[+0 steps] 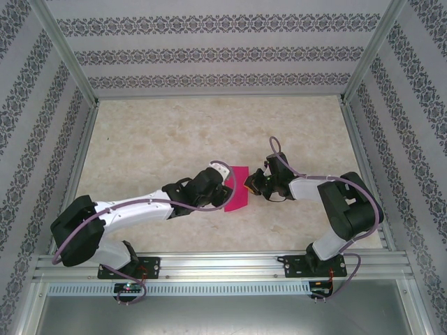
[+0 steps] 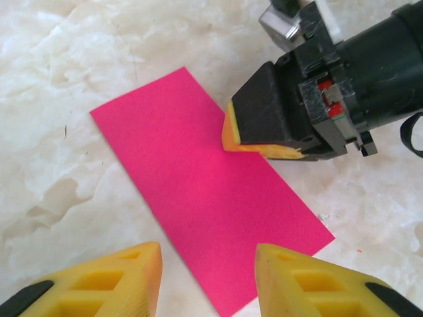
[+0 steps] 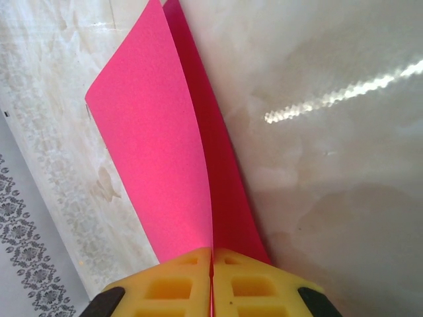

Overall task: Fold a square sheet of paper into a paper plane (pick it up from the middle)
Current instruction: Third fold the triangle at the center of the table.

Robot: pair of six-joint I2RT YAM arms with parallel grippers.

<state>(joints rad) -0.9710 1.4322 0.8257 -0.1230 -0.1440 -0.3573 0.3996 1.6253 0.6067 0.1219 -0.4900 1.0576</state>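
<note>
From its wrist, the right gripper (image 3: 211, 256) clamps both layers of the square sheet of paper (image 3: 149, 152); the left gripper (image 2: 206, 257) gapes empty above marbled tabletop (image 2: 59, 79).

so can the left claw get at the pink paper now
Probably yes: the left claw hangs open at the near edge of the paper, and the right claw pinches only its far edge.

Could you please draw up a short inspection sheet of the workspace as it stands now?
Surface: pale marbled table.
Job's things: pink paper folded double into a rectangle, between the arms.
Clutter: nothing seen.
Pincers: right pincer shut on the paper's edge; left pincer open over the paper.
Cables: purple cable along each arm.
Surroundings: patterned walls, aluminium frame.
</note>
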